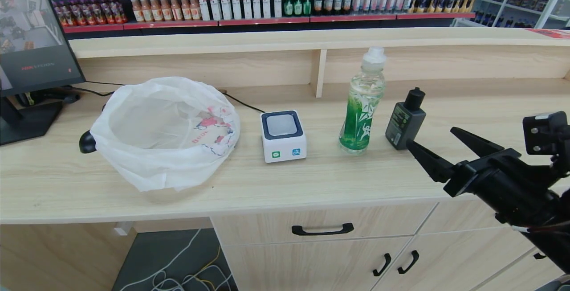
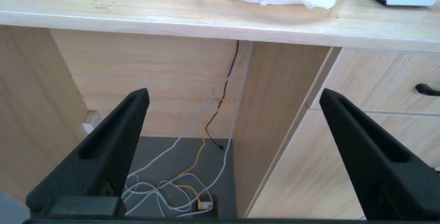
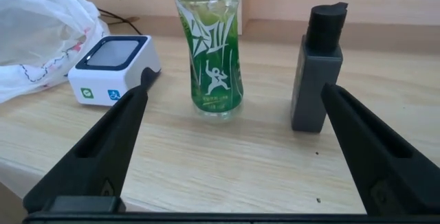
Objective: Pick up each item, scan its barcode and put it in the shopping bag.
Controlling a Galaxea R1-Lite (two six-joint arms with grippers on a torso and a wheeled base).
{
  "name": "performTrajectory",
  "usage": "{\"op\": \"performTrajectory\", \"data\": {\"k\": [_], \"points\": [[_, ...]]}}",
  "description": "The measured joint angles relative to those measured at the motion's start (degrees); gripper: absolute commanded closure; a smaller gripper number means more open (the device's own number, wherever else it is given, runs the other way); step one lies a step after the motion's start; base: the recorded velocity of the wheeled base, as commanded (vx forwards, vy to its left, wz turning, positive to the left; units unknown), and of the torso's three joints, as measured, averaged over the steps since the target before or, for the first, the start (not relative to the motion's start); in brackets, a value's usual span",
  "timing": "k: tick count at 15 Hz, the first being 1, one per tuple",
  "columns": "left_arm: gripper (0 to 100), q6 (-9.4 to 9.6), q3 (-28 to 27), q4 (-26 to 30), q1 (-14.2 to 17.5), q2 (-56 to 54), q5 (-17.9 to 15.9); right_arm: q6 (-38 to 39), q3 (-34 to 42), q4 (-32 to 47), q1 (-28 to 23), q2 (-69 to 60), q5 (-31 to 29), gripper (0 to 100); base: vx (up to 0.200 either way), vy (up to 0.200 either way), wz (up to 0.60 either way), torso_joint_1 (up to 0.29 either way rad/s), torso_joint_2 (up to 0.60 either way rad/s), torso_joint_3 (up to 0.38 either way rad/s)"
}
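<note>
Worktop (image 1: 311, 179): A light wood counter is seen, with a raised back ledge; all task items are carried on it.
Shopping bag (image 1: 164, 130): A white plastic bag is set on the left part of the worktop, its mouth open upward. It stands just beside the scanner, on that unit's left.
Scanner (image 1: 283, 136): A small white box with a dark-framed window on top is placed near the middle of the worktop, between the shopping bag and the green bottle.
Green bottle (image 1: 361, 104): A clear bottle with a green label and a white cap is stood upright to the right of the scanner, untouched.
Dark bottle (image 1: 405, 119): A grey flat-sided bottle with a black cap is stood upright just beside the green bottle, on its right.
Right gripper (image 1: 431, 137): The fingers are spread apart and nothing is held. The gripper is poised over the worktop's front right, near the dark bottle and apart from it.
Left gripper (image 2: 234, 97): The fingers are spread wide and nothing is held. It is positioned in front of the worktop edge, facing an open bay.
Cables (image 2: 185, 183): Loose wires are lying on the floor inside the bay.
</note>
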Motion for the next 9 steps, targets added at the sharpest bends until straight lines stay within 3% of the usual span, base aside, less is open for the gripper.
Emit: {"op": "performTrajectory", "data": {"k": [6,9], "points": [[0,-0.01,0.0,0.0,0.0,0.0,0.01,-1.15,-11.33,-0.22,2.19,8.66,-0.3,0,0.0,0.0,0.0,0.0,0.0,0.0],[0,0.02,0.0,0.0,0.0,0.0,0.0,-1.26,-18.68,-0.15,1.71,13.73,-3.74,0,0.0,0.0,0.0,0.0,0.0,0.0]]}}
